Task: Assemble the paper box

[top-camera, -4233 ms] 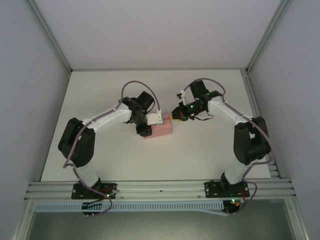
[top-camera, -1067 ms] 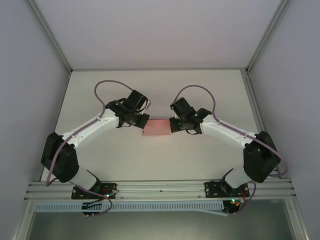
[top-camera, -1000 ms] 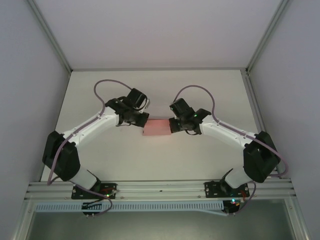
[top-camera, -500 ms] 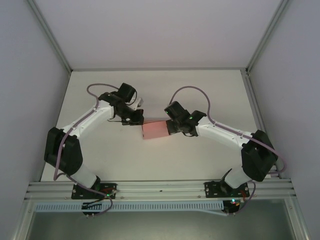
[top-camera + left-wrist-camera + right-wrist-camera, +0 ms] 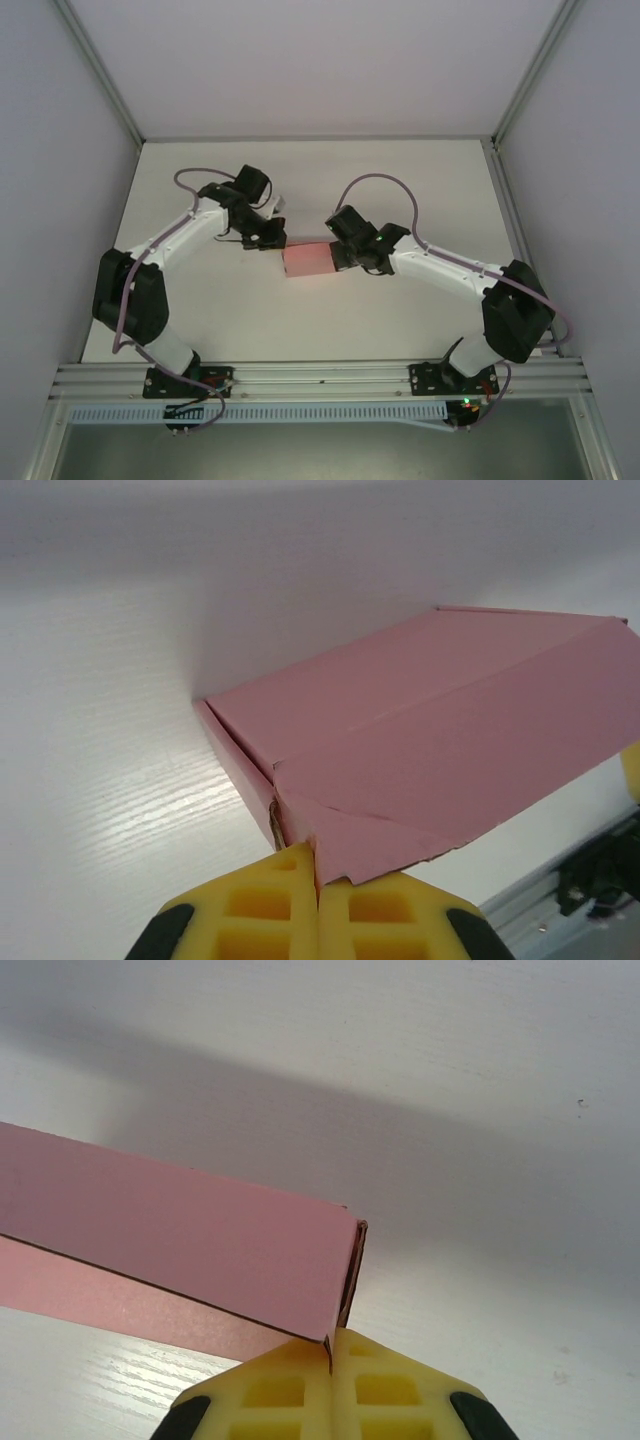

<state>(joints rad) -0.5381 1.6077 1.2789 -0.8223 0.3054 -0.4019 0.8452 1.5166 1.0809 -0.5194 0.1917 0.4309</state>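
Observation:
The paper box (image 5: 310, 260) is a small pale pink rectangular box near the middle of the white table (image 5: 430, 190). My left gripper (image 5: 279, 243) is at its left end and my right gripper (image 5: 343, 257) at its right end. In the left wrist view the yellow fingers (image 5: 270, 905) are shut, with a corner flap of the box (image 5: 420, 730) running into the slit between them at the left gripper (image 5: 317, 865). In the right wrist view the right gripper (image 5: 330, 1345) is shut on the end edge of the box (image 5: 180, 1230).
Grey walls close the table in on the left, right and back. An aluminium rail (image 5: 320, 378) carrying both arm bases runs along the near edge. Cables loop above each wrist.
Over the last second both wrists have shifted a little to the left and the left arm has folded more. The box has moved slightly left and nearer with them. Both grippers stay shut.

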